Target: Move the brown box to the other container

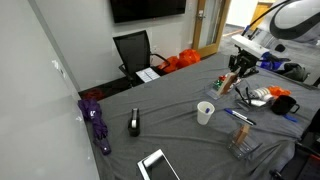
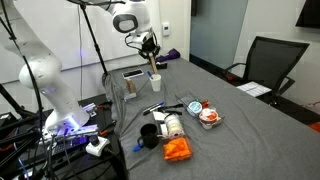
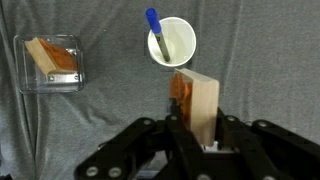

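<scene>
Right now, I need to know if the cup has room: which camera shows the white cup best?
The wrist view: it looks straight down into the white cup, showing its whole rim and a blue pen standing inside. In both exterior views the cup is small and far off, its inside unreadable.

Box (image 3: 195,100) clamped in the gripper (image 3: 197,128) above the table (image 1: 170,135), cup (image 3: 182,45) just beyond it in the wrist view, pen (image 3: 155,28) standing in the cup, container (image 3: 22,62) well left of the cup, another box (image 3: 55,55) inside it, chair (image 1: 133,50) behind the table.
</scene>
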